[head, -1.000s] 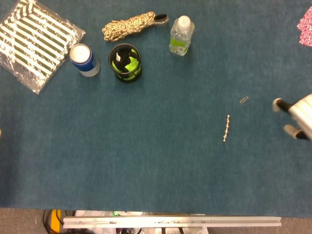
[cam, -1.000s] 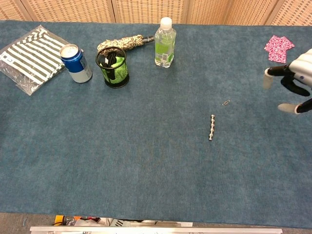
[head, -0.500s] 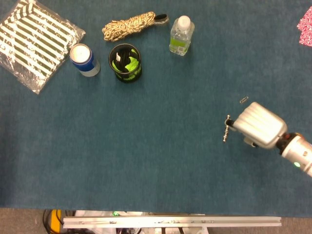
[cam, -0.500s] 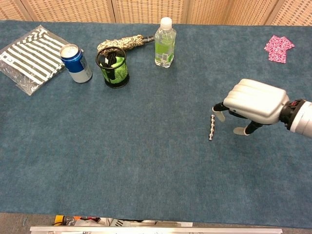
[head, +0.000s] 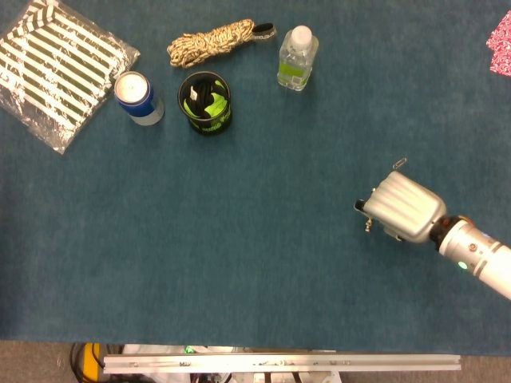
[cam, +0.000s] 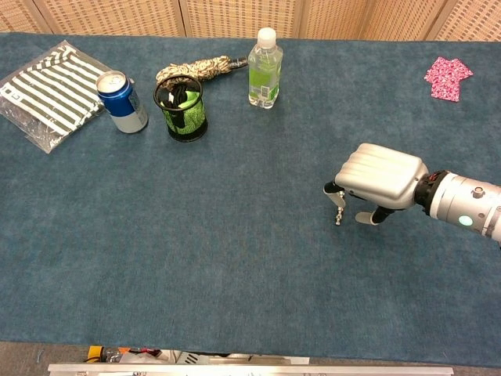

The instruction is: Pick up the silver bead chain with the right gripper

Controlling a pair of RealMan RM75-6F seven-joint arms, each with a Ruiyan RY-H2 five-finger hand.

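The silver bead chain (head: 367,226) lies on the blue table cloth right of centre, and only its lower end (cam: 339,217) shows. My right hand (head: 403,207) hovers palm-down over the rest of it. In the chest view the right hand (cam: 381,174) has its fingertips (cam: 335,190) down at the chain's upper part, with the thumb (cam: 366,218) set apart to the right. The chain still rests on the cloth and I see no grip on it. My left hand shows in neither view.
A small paper clip (head: 399,163) lies just beyond the hand. Far back left stand a water bottle (cam: 264,69), a green mesh cup (cam: 182,110), a blue can (cam: 122,102), a rope bundle (cam: 197,69) and a striped bag (cam: 48,90). Pink cloth (cam: 447,77) lies far right.
My right hand came in from the right edge, turned palm-down and lowered over the chain, now covering its upper part. The chain has not moved.
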